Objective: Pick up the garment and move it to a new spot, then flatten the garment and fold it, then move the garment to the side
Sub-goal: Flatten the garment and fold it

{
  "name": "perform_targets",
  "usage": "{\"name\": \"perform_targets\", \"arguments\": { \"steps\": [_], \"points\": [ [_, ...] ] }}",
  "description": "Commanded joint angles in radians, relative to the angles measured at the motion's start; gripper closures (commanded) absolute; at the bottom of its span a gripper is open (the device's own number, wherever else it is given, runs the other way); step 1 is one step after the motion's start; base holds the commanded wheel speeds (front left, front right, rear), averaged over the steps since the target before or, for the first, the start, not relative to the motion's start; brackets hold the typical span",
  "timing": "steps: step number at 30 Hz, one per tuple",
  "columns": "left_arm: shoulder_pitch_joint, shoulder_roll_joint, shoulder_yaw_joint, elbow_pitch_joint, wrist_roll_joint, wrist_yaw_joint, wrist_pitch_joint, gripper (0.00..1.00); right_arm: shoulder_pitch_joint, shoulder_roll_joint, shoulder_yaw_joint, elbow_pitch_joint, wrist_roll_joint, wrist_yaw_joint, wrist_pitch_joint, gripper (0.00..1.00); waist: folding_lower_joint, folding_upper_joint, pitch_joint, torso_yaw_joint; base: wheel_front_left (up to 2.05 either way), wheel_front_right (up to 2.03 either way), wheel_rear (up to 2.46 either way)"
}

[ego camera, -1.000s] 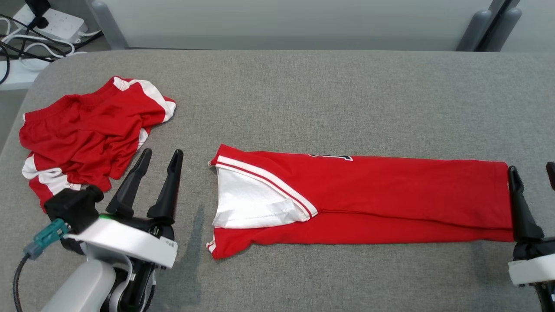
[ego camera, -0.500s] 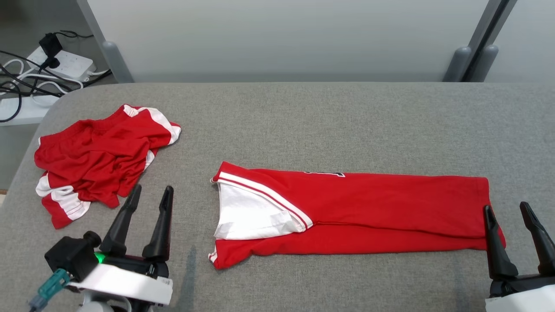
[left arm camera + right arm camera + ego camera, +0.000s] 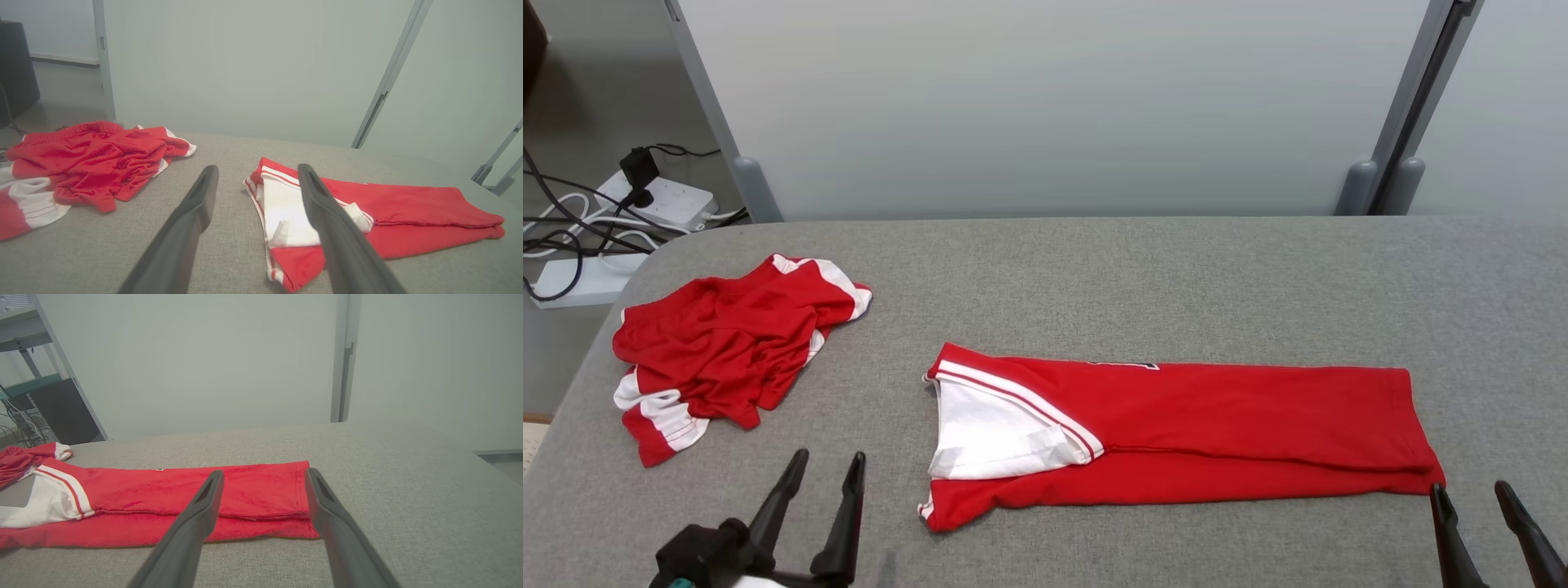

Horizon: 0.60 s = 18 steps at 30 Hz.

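The folded red shirt (image 3: 1217, 425) lies flat on the bench (image 3: 1094, 269), its long axis running straight across in front of me, collar end to my left and hem end to my right. My right fingers (image 3: 1443, 518) stand just beside the hem's near corner. My left fingers (image 3: 783, 490) sit a gap off the collar end (the crumpled shorts (image 3: 719, 343) lie beyond). Both pairs are spread apart, empty, pointing forward. I judge the right arm better placed.

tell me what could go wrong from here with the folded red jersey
The long folded red jersey has a loose white flap at its collar end; a fold could trap it crooked. The open right gripper sits by the layered hem corner; a shallow pinch may catch one layer.
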Motion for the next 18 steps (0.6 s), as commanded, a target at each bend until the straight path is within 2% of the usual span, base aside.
{"name": "perform_targets", "arguments": {
  "steps": [1,14,18],
  "points": [
    [-0.015,0.02,0.027,-0.008,0.012,-0.005,-0.009,0.0,-0.005,-0.037,0.019,-0.013,0.014,0.001,-0.013,0.0,0.0,-0.0001,-0.006,-0.003,0.0,0.0,0.0],
    [-0.025,0.049,-0.035,0.061,-0.028,-0.007,-0.009,0.0,0.002,-0.062,0.052,0.048,0.065,0.001,-0.014,0.0,0.0,-0.0001,-0.008,-0.003,0.0,0.0,0.0],
    [-0.03,0.054,-0.046,0.058,-0.035,-0.007,-0.009,0.0,-0.005,-0.057,0.052,0.059,0.116,0.001,-0.014,0.0,0.0,-0.0001,0.001,0.002,0.0,0.0,0.0]
  ]
}}
